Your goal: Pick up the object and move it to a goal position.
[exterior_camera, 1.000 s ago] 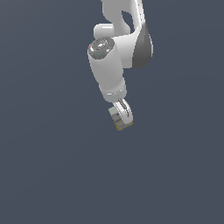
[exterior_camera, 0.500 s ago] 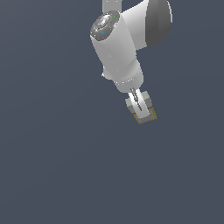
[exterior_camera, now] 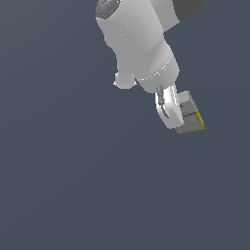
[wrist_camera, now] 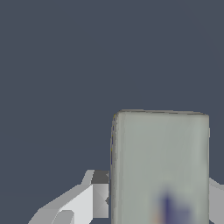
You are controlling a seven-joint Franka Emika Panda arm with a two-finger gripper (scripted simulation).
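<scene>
The object is a small pale grey box with a yellow edge along its lower side, held up in the air against the dark grey ground. My gripper is shut on it, one white finger lying across its near side. In the wrist view the object fills the lower right as a pale greenish-grey slab with a blurred blue mark low on its face. A white finger presses against one flank and the tip of the other finger shows on the opposite flank.
The white arm comes down from the upper edge of the exterior view. Around it there is only plain dark grey ground. No goal marker shows in either view.
The arm has swung toward the exterior view's right and grown larger in the picture, carrying the object with it. The grip has stayed shut on the object throughout.
</scene>
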